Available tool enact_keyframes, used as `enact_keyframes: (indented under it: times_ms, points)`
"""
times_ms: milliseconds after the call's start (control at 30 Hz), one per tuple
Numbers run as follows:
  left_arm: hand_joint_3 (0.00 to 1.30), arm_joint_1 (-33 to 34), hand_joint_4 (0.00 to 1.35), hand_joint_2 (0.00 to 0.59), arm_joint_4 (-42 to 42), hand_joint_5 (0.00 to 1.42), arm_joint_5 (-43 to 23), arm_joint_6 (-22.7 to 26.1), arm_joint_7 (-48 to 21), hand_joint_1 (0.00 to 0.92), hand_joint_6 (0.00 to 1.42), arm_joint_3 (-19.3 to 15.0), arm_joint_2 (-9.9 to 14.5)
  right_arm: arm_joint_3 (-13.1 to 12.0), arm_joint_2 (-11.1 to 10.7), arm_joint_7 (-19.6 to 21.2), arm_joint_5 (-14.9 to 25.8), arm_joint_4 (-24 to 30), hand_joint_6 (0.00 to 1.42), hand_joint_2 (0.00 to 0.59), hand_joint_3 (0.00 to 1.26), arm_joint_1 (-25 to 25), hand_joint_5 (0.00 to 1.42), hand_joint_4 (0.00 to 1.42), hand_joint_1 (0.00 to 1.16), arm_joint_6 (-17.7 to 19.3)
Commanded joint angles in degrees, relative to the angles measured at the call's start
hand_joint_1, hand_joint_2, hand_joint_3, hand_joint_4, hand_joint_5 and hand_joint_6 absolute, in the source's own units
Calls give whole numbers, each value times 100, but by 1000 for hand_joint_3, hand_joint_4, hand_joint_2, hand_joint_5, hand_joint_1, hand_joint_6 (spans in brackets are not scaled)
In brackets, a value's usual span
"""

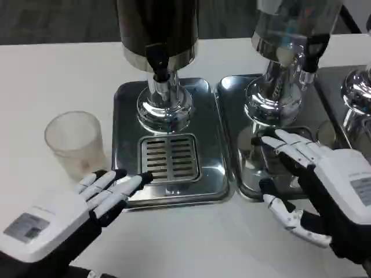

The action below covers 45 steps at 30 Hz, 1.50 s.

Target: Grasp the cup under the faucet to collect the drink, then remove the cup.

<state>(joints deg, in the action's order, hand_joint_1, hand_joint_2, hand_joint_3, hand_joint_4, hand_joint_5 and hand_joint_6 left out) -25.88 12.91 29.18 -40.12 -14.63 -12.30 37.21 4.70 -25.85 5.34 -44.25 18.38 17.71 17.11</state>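
Left hand (87, 200) fingers apart, holding nothing, above white desk (35, 75) beside frosted translucent plastic cup (74, 142) | cup stands left of steel drip tray (124, 145), not under black faucet (157, 65), likely awaiting grasp | right hand (316, 182) spread, unladen, over neighbouring tray

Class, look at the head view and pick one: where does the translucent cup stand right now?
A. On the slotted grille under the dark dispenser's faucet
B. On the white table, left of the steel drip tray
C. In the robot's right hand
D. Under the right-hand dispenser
B: the translucent cup stands on the white table, left of the steel drip tray, with the left hand just below it and not holding it.
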Motion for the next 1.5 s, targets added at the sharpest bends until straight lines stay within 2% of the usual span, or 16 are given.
enact_keyframes:
  times_ms: [33,167,567,733,900,1500]
  points:
    - [0,-16,0,33,39,0,-29,33,72,0,0,-26,22,-32,10,19,59,17,258,474,215,-45,165,134,248,40]
    - [0,55,0,33,-137,0,-138,-21,73,0,0,-84,113,98,153,-9,-47,57,265,474,218,-127,180,150,248,-73]
    - [0,174,0,33,-305,0,-184,-106,79,0,0,-46,167,126,252,10,-154,124,272,483,219,-119,192,161,253,-157]
    - [0,178,0,33,-210,0,-102,-20,57,0,0,48,93,29,210,67,-79,70,278,484,221,-73,192,161,255,-94]
    - [0,-31,0,33,188,0,107,153,90,0,0,109,-130,-190,38,145,132,-75,281,484,226,104,192,163,257,182]
    - [0,-628,0,33,383,0,252,179,349,0,0,-189,-312,-207,22,46,140,-11,282,477,228,148,192,164,275,186]
